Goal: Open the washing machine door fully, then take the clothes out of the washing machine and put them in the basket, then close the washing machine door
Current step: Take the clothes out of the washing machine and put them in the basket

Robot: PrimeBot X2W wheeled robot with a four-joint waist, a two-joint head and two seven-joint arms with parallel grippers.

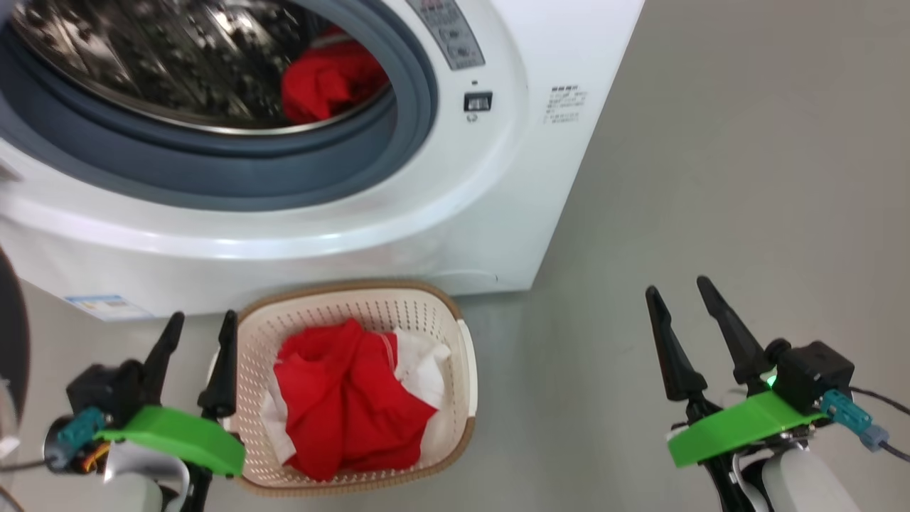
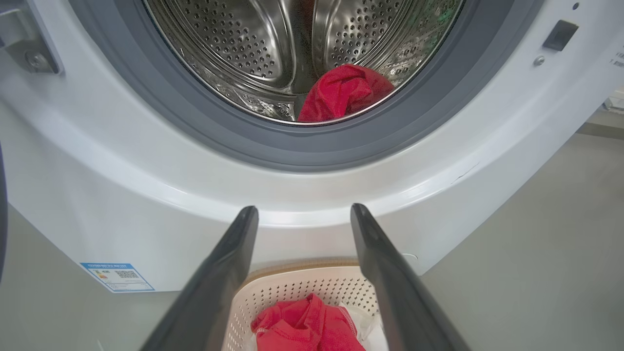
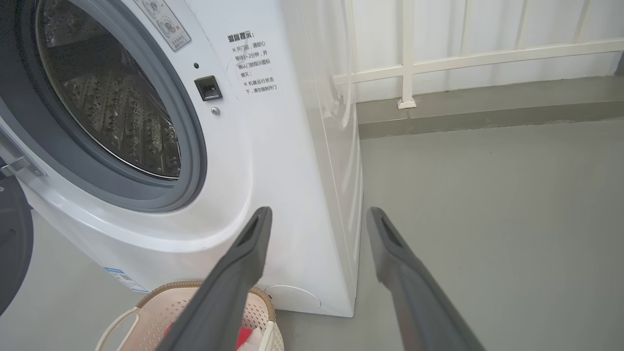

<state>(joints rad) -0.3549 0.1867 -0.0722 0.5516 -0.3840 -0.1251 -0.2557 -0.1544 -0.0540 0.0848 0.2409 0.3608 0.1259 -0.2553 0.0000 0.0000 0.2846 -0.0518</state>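
The white washing machine (image 1: 455, 206) stands with its drum mouth uncovered; a red garment (image 1: 330, 82) lies at the drum's front lip (image 2: 343, 92). Its black door (image 1: 13, 348) is swung out at the far left edge (image 3: 12, 243). The cream basket (image 1: 455, 334) sits on the floor before the machine, holding red and white clothes (image 1: 348, 398) (image 2: 307, 324). My left gripper (image 1: 201, 323) is open just left of the basket rim (image 2: 303, 214). Well right of the basket, above bare floor, my right gripper (image 1: 677, 291) is open too (image 3: 318, 214).
Grey floor (image 1: 746, 178) spreads to the right of the machine. A white railing (image 3: 407, 53) on a low kerb runs behind it. A blue-white label (image 1: 106, 306) sits low on the machine's front.
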